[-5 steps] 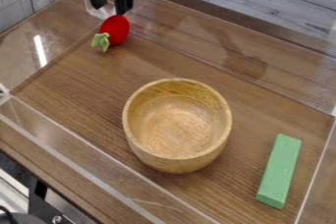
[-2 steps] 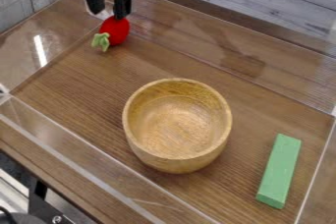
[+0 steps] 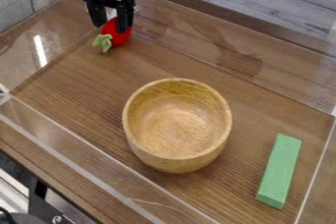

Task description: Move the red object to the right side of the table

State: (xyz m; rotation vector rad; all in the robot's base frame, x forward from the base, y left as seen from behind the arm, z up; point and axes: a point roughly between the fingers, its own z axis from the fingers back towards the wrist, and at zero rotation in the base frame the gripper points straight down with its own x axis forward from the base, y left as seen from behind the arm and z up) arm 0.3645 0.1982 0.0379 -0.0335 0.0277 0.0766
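Observation:
The red object point(image 3: 116, 37), a small rounded toy fruit with a green leafy end pointing left, lies at the far left of the wood-grain table point(image 3: 250, 81). My black gripper point(image 3: 112, 18) points straight down over it, open, with one finger on each side of the fruit's upper part. The fingers point(image 3: 94, 14) partly cover the fruit; whether they touch it cannot be told.
A wooden bowl point(image 3: 178, 124) stands in the middle of the table. A flat green block point(image 3: 278, 170) lies near the front right corner. Low clear acrylic walls point(image 3: 39, 31) border the tabletop on all sides.
The gripper has come down from above the fruit, so its open fingers now straddle it. The fruit, bowl and block have not moved.

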